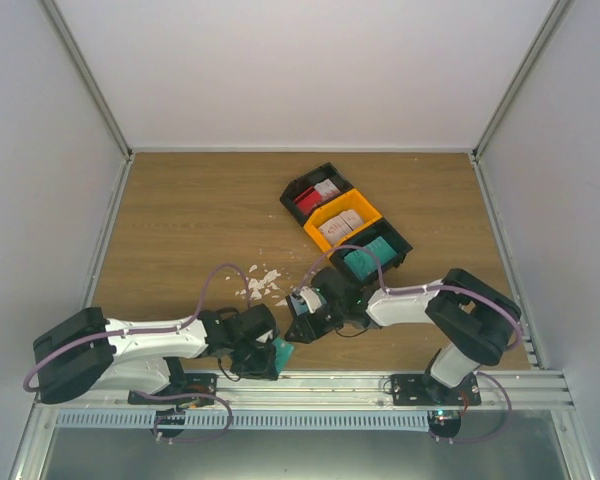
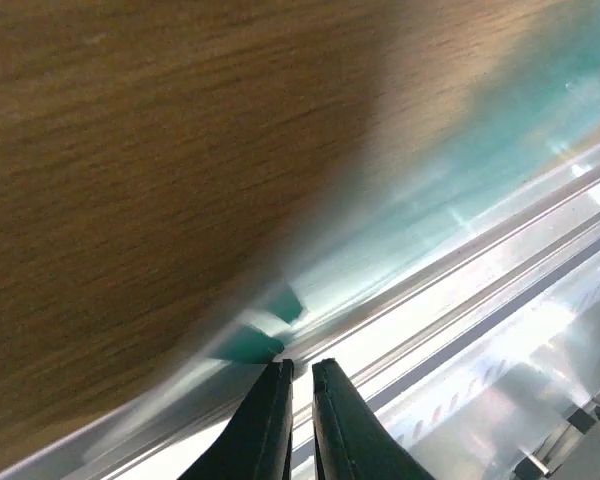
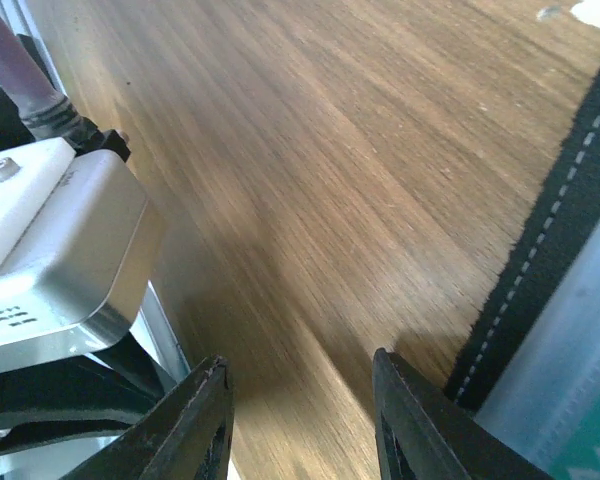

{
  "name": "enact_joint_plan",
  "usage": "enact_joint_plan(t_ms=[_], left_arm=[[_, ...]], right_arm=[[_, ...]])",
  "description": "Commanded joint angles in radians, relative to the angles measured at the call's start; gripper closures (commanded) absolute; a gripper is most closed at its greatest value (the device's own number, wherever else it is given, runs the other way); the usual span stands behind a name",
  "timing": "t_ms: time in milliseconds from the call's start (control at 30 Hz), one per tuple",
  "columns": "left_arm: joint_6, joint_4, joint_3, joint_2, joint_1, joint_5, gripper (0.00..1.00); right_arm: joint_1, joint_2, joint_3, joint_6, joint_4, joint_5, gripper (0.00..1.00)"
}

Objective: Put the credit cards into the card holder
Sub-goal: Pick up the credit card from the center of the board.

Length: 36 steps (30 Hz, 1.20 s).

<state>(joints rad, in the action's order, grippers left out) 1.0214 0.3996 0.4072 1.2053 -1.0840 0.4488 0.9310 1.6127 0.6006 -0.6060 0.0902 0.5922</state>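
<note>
Left gripper (image 2: pixel 300 366) pinches smooth teal card (image 1: pixel 281 352); right gripper (image 3: pixel 300 362) half-open over woodgrain bench (image 3: pixel 330 180); wrist view alone shows card holder (image 3: pixel 550 240) stitching

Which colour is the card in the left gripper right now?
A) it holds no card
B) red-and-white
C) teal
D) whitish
C: in the top view a teal card sticks out of the left gripper, whose fingers are nearly together, and the left wrist view shows teal right at the fingertips.
</note>
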Motion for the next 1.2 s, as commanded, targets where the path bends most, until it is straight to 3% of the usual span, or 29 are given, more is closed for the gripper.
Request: enact_joint_plan(t_ms=[0, 200, 567, 933, 1067, 1167], left_arm=[[0.013, 0.072, -0.056, 0.034, -0.011, -0.058, 0.9], [0.019, 0.073, -0.061, 0.033, -0.011, -0.066, 0.9], [0.022, 0.078, -0.07, 0.034, -0.012, -0.075, 0.9], [0.019, 0.075, -0.067, 0.04, -0.012, -0.078, 0.9], [0.015, 0.074, -0.064, 0.046, -0.012, -0.077, 0.9], [0.014, 0.072, -0.061, 0.049, -0.011, -0.077, 0.9]], right_arm=[[0.0, 0.045, 0.016, 0.017, 0.014, 0.049, 0.6], [0.003, 0.05, 0.013, 0.017, 0.029, 0.075, 0.6], [-0.021, -0.084, -0.052, -0.029, 0.067, 0.019, 0.59], [-0.004, -0.006, -0.039, 0.022, 0.148, 0.176, 0.54], [0.01, 0.026, -0.021, 0.041, 0.153, 0.209, 0.62], [0.018, 0.035, -0.018, 0.048, 0.169, 0.228, 0.75]])
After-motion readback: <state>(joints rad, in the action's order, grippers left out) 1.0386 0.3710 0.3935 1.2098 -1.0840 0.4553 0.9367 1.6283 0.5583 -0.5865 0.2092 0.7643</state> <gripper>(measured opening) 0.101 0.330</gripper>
